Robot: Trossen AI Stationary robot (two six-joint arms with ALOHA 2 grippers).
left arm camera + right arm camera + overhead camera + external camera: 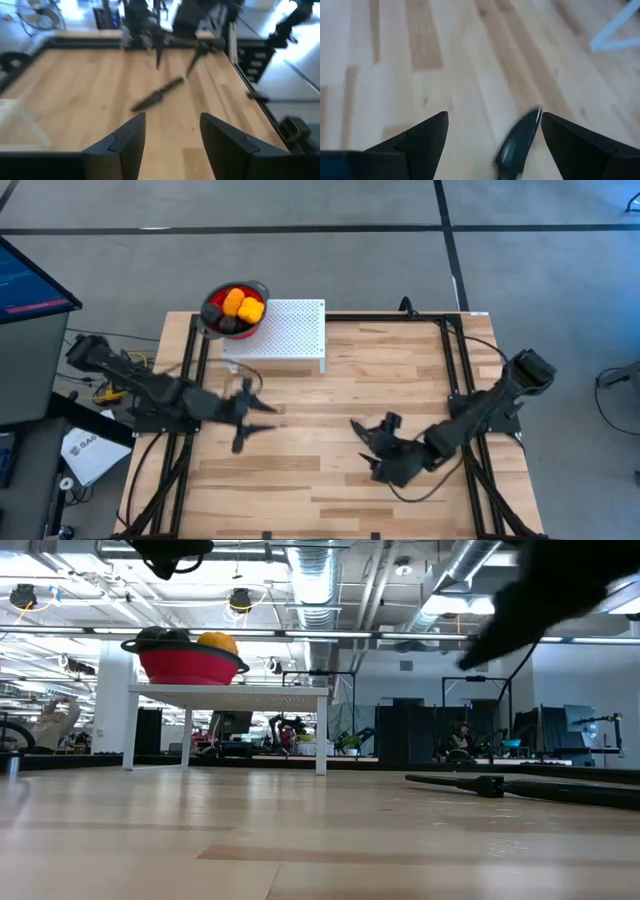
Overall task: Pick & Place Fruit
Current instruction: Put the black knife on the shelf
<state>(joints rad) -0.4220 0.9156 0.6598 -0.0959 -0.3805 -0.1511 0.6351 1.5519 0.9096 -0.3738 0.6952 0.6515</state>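
Looking down, the fruit (236, 308) sits piled in a red colander (216, 325) on a white perforated stand (290, 335); light, hard, likely slippery, best pinched across the middle. Left hand (250, 412) half-spread, empty; right hand (372, 448) wide, empty above a knife (517, 142). Level view: wooden surface (300, 840), workshop behind.

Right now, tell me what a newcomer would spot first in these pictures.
The red colander, piled with orange, yellow and dark fruit, sits on the corner of a white perforated stand at the table's far edge. On the bare wooden table a black knife lies near the open right gripper. The left gripper hovers over the table's left side, holding nothing.
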